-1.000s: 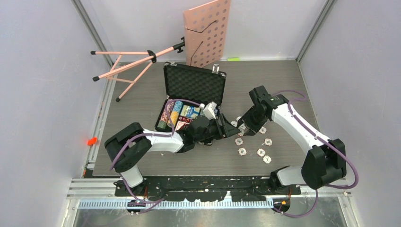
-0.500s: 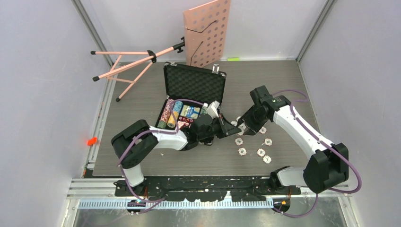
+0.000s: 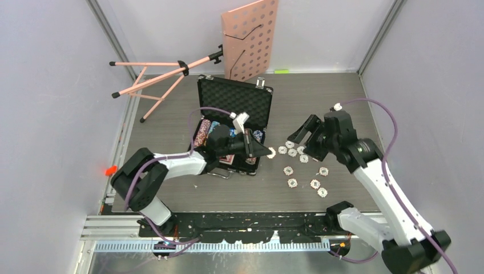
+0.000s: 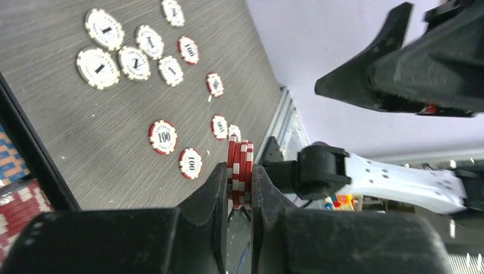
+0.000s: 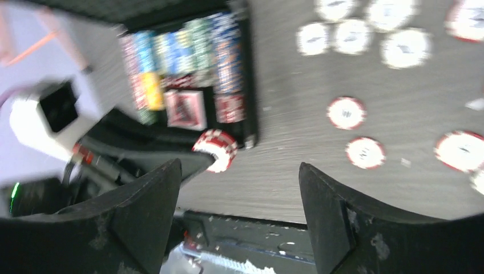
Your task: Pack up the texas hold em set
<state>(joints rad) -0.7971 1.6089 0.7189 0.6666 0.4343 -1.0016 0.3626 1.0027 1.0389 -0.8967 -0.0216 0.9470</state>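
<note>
Your left gripper [image 4: 240, 184] is clamped on a short stack of red-and-white striped poker chips [image 4: 240, 165]. The chips sit on edge between the jaws, so the discs cannot slide apart. From overhead, that stack hangs just right of the black rectangular case with silver edges and a foam-lined lid [image 3: 234, 101]. It is close to the case's right wall, which looks to me like a carry toward a chip slot.

The case sits open mid-table on the grey wood-grain tabletop [image 3: 354, 97], lid propped up on the far side. Rows of coloured chips [image 3: 201, 135] and card decks [image 5: 184, 109] lie in its base.

Your right gripper [image 3: 301, 136] hovers with jaws spread wide and nothing between them, above the loose chips right of the case. The white ones [image 4: 98, 60] are clustered and the red ones [image 4: 163, 137] are spread apart from them.

I'd judge the packing mostly done, with plenty of singles on the table. Watch that right wall as you bring the stack over, because a clipped edge could spill the chips.
</note>
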